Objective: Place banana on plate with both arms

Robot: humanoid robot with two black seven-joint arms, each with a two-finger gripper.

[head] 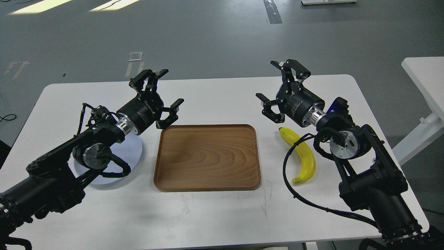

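Note:
The yellow banana (304, 156) lies on the white table (222, 90) right of the wooden tray, its dark tip toward the far side. The pale blue plate (133, 150) lies left of the tray, mostly hidden under my left arm. My left gripper (163, 91) is open and empty, hovering above the table just beyond the tray's far left corner. My right gripper (275, 83) is open and empty, hovering above the table just beyond the banana's far tip. A black cable crosses the banana's middle.
A brown wooden tray (207, 157) with rounded corners sits in the middle of the table between plate and banana. Another white table (425, 80) stands off to the right. Grey floor lies beyond the far edge.

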